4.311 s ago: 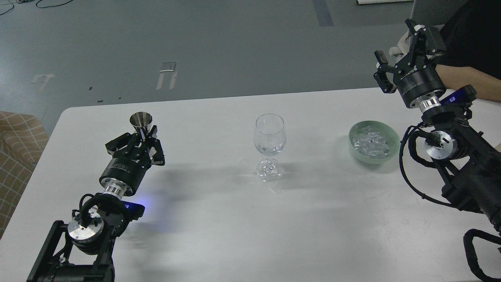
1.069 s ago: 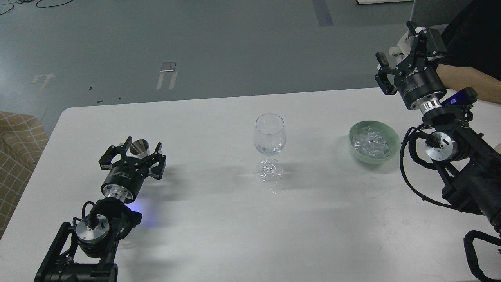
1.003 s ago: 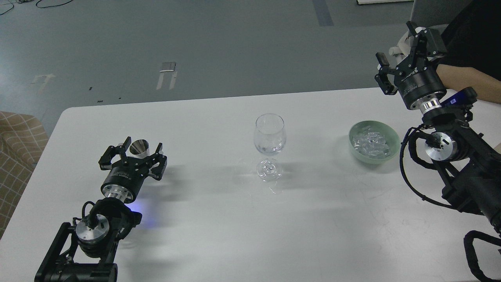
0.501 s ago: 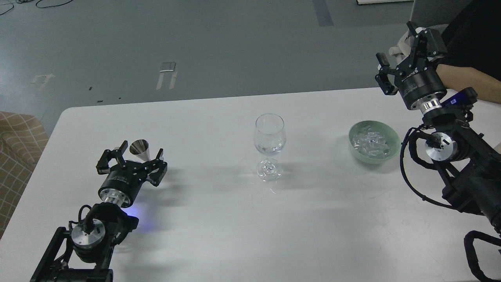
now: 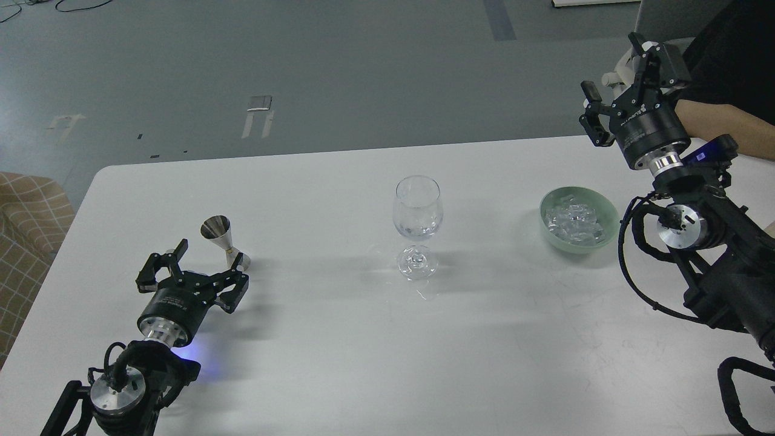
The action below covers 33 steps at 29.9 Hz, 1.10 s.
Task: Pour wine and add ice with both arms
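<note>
Black and spread wide, my left pincer [image 5: 192,270] lies low over the worktop [image 5: 339,339] near its left side, holding nothing; its fingers [image 5: 235,290] are parted and the small steel measuring cup [image 5: 221,239] stands upright just beyond them, free of my grip. Whether a fingertip brushes the cup's foot I cannot tell. My right pincer [image 5: 614,91] is raised past the far right corner of the worktop, also parted wide and empty, well above and behind the green bowl [image 5: 550,227].

Ice [image 5: 572,221] sits heaped in that bowl, near the right edge and close beside my right arm's elbow joint. At the middle stands the wine glass [image 5: 417,225], upright, with a trace of clear wine [image 5: 416,231] barely showing at the bottom of its bowl. Open worktop lies between the cup and the glass, between the glass and the bowl, and across the whole near half.

White and smooth, the worktop has rounded far corners and carries soft shadows. Beyond it is grey floor [image 5: 303,66] with tape marks. A chequered seat [image 5: 27,224] sits off the left edge, and a person's forearm [image 5: 723,124] rests at the far right.
</note>
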{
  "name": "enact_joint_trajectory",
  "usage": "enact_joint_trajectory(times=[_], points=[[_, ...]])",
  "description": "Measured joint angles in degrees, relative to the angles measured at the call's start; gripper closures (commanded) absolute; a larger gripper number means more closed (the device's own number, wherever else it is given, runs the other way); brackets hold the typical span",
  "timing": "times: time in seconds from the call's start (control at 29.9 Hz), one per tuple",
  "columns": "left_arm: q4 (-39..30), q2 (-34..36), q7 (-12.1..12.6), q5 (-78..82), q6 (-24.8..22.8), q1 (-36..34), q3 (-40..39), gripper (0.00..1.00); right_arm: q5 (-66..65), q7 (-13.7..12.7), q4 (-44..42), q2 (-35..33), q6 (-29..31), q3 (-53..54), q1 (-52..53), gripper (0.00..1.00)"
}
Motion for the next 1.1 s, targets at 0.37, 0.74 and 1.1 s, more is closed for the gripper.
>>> enact_joint_trajectory(times=[0.37, 0.74, 1.1], points=[[-2.4, 2.6, 1.5, 0.0, -1.5, 4.4, -5.6, 0.02, 0.1, 0.0, 0.6, -1.0, 0.0, 0.0, -0.5, 0.00], [5.9, 17.6, 1.5, 0.4, -13.7, -2.3, -9.7, 0.02, 0.1, 0.0, 1.1, -1.9, 0.0, 0.1, -1.0, 0.00], [23.9, 25.0, 0.3, 23.8, -19.3, -27.2, -0.6, 0.02, -0.1, -1.6, 3.6, -5.0, -1.0, -0.7, -0.7, 0.00]])
